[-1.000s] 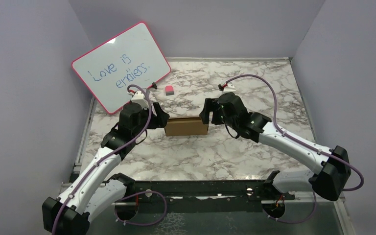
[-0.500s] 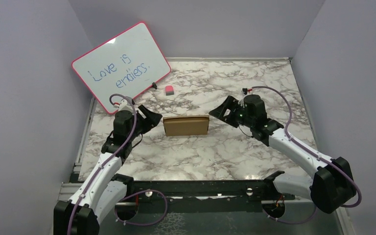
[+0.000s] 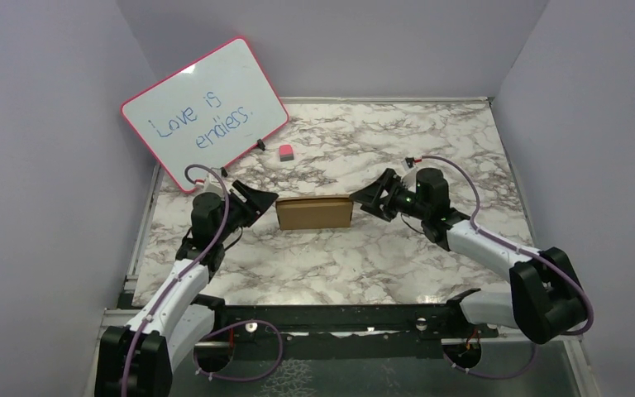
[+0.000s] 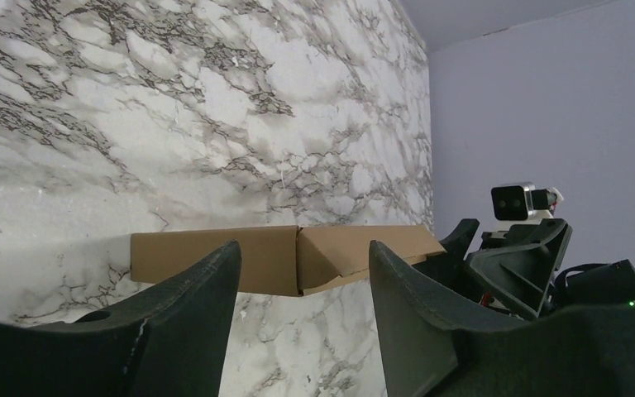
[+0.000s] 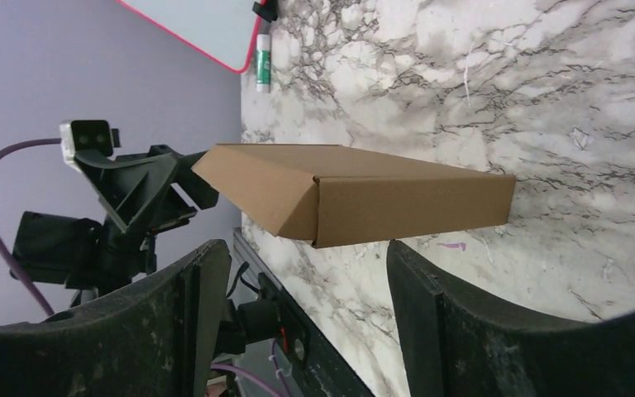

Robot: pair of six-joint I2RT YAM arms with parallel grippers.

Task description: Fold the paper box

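Lying near the middle of the desk (image 3: 355, 265), the box (image 3: 314, 212) sits between the two grippers, long sides running left to right; it is folded into a shallow closed shape, and its top panel tilts up slightly at one end. The left gripper (image 3: 268, 201) hovers just beside the box's left end, fingers spread and holding nothing; the right gripper (image 3: 365, 202) hangs just beside the right end, also spread and empty. In each wrist view the box shows beyond the parted fingertips, not between them. White marble with grey veins covers the desk; lavender walls close in three sides. A whiteboard (image 3: 204, 112) with a pink rim leans at the far left corner, blue writing on it; a pink eraser (image 3: 286, 151) lies near its lower edge, well behind the box.
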